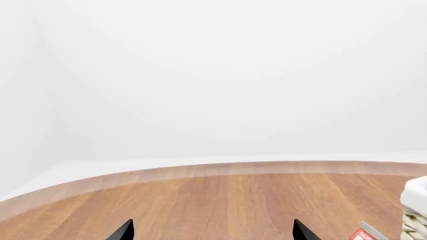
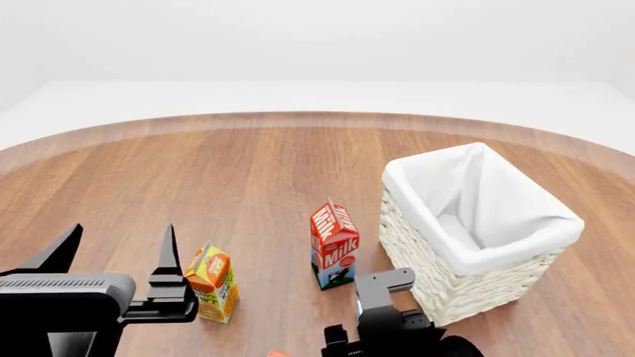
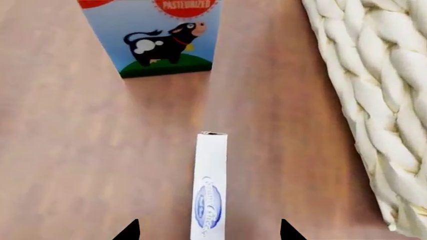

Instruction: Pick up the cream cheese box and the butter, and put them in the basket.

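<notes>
Head view: round wooden worktop carrying the white wicker basket at about 4 o'clock, upright, cloth liner folded over the rim. Red-and-white milk carton standing just beside the basket at its 9 o'clock side; orange juice carton further out at 8 o'clock, close to the left fingers, spread apart around nothing. Right arm low at 6 o'clock, fingers hidden there. Tiny orange-red corner at the lower edge, too small to name. Left wrist view: two dark fingertips apart over bare wood, basket edge and a red scrap at the frame's margin. Right wrist view: cream cheese box, thin and white with a blue oval mark, lying on the wood between the parted right fingers, untouched; milk carton beyond at 12 o'clock, basket weave alongside.
</notes>
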Controlling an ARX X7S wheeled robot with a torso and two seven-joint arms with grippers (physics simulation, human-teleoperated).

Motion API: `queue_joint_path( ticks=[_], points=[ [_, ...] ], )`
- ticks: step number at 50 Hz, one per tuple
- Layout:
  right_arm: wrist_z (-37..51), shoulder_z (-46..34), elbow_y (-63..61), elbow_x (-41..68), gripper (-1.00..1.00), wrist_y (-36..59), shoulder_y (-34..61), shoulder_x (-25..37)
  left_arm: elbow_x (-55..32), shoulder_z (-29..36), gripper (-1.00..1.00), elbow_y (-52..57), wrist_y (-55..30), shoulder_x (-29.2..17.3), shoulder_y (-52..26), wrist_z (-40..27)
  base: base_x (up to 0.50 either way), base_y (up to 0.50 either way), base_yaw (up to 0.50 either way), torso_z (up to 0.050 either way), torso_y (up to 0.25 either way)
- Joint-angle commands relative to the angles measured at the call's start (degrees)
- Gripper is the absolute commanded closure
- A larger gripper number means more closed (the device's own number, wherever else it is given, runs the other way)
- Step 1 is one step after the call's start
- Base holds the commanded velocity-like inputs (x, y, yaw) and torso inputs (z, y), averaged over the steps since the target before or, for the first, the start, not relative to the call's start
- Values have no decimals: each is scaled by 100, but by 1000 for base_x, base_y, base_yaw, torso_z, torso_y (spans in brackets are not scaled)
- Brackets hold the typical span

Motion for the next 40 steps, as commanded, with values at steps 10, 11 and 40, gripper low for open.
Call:
queue_joint_path(
  ticks=[10, 11, 40],
  points=[
    [-26, -160, 320, -67, -100, -224, 16, 19, 40, 86, -100, -25, 93, -32, 28, -14, 0, 0, 0, 0, 0],
    [-30, -161, 318, -59, -100, -229, 10, 20, 15, 67, -100, -15, 90, -44, 27, -27, 0, 0, 0, 0, 0],
    [-41, -252, 220, 57, 100, -307, -7, 117, -23, 139, -100, -23, 147, -118, -10, -99, 0, 0, 0, 0, 0]
  ],
)
